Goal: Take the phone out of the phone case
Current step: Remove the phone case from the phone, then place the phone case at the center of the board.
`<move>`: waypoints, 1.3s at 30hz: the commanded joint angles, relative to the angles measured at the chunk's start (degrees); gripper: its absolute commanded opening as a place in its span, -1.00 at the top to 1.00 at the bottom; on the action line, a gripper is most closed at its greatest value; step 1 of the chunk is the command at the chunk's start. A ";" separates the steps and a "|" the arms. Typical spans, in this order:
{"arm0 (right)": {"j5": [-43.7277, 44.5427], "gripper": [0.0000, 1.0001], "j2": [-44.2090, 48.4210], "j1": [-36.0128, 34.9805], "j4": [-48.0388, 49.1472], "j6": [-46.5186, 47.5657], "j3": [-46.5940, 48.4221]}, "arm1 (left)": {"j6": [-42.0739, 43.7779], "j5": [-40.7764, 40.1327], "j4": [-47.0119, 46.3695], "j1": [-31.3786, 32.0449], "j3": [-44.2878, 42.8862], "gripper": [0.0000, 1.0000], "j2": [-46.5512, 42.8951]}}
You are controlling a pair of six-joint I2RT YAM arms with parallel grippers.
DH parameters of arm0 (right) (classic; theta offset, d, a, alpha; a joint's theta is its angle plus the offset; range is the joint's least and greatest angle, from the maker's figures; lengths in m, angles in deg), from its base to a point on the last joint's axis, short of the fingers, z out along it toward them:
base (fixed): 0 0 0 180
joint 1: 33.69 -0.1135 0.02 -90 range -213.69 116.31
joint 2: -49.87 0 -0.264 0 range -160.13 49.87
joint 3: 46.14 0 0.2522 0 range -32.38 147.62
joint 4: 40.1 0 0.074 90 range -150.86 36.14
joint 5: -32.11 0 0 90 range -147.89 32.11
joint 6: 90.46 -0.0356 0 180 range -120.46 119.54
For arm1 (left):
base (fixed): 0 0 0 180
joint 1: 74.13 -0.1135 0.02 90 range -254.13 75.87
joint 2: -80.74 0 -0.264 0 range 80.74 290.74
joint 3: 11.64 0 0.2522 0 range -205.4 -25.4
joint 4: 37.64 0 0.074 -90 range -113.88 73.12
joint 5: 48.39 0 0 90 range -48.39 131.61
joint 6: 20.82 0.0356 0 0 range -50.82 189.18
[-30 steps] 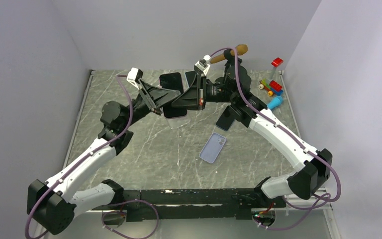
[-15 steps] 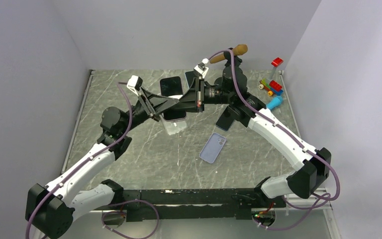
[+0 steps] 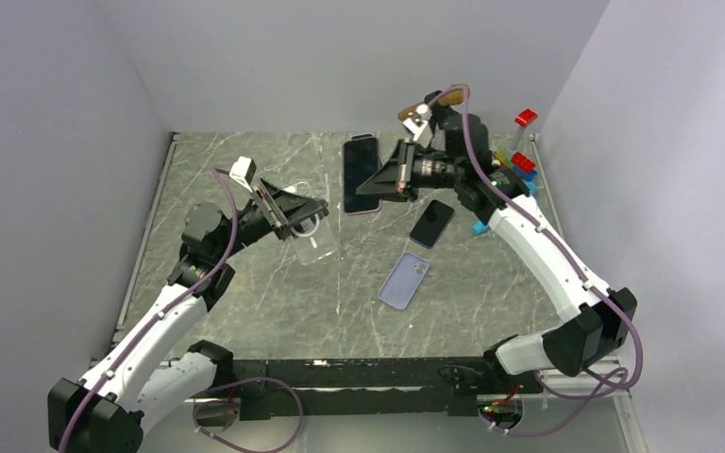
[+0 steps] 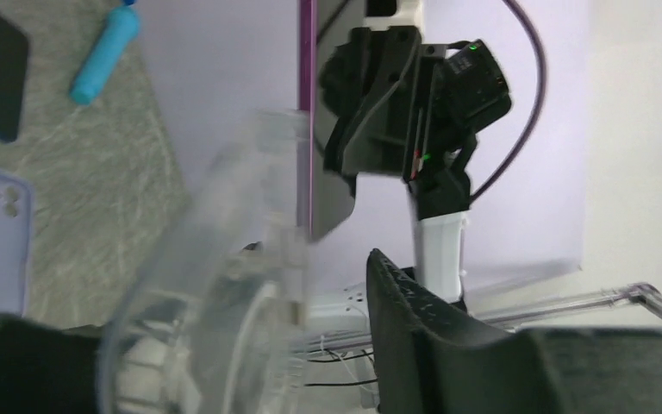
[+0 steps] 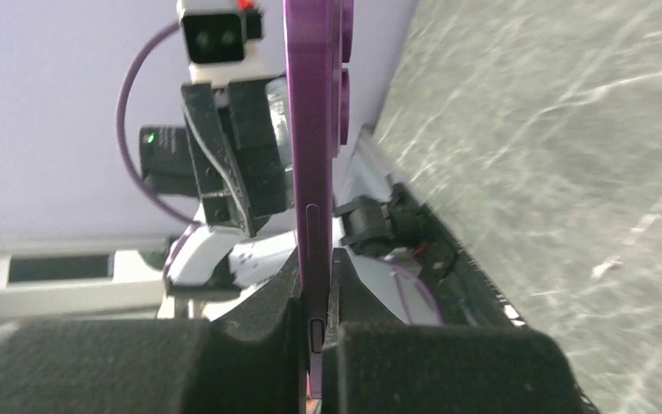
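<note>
Now right pincer [image 5: 315, 267] clamps the phone [image 5: 310, 103]; case [image 3: 316, 247] sits within left pincer [image 3: 310, 215], grip unclear.

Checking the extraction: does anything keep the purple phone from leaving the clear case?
Nothing visible: the purple phone, pinched by the right gripper, is apart from the clear case at the left gripper, open air between.

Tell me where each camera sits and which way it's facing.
Top external: above and behind the bases, looking down at the table; both arms show.
Left wrist: on the left arm, facing the right gripper; own fingers around the clear case.
Right wrist: faces the left gripper; own fingers pinch the purple phone.
Shared: both wrist views show the purple phone.
</note>
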 commanded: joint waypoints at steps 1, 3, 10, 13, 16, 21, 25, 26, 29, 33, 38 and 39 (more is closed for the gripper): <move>1.15 1.00 4.28 8.06 -7.56 7.87 0.33 | 10.41 4.08 13.43 -1.87 -3.01 0.07 -0.28; 2.03 1.00 4.53 10.94 -12.28 12.34 0.19 | 18.16 4.95 22.27 -2.04 -6.68 0.44 2.06; 4.51 1.00 4.36 15.39 -19.21 21.41 -3.11 | 44.76 4.50 51.00 -0.22 -23.47 0.99 19.56; 5.16 1.00 3.57 15.80 -20.38 23.29 -3.81 | 53.14 1.51 59.11 2.48 -30.22 1.00 28.20; 5.50 1.00 2.98 16.27 -21.72 24.90 -3.80 | 55.85 1.47 60.26 4.11 -35.16 1.00 34.42; 5.96 1.00 2.89 18.11 -23.65 26.10 -4.58 | 58.18 3.25 53.38 8.01 -38.12 1.00 43.63; 5.93 1.00 4.63 20.32 -23.56 25.51 -4.96 | 62.13 3.19 59.72 11.99 -46.67 0.96 55.59; 5.95 1.00 4.99 20.91 -23.75 25.56 -5.08 | 62.90 2.62 59.90 12.88 -47.56 0.94 57.33; 5.43 1.00 5.95 22.81 -24.03 25.90 -6.33 | 64.52 0.88 60.93 14.01 -49.12 0.84 61.58; 4.68 1.00 6.81 25.18 -24.89 27.10 -8.09 | 67.30 -0.48 63.20 14.02 -51.58 0.53 65.67; 4.30 1.00 7.26 26.03 -24.00 27.55 -11.33 | 67.10 1.62 62.13 14.13 -53.25 0.07 68.52; 4.21 1.00 7.09 26.05 -23.39 27.47 -12.25 | 66.79 1.83 61.63 14.13 -53.15 -0.01 68.61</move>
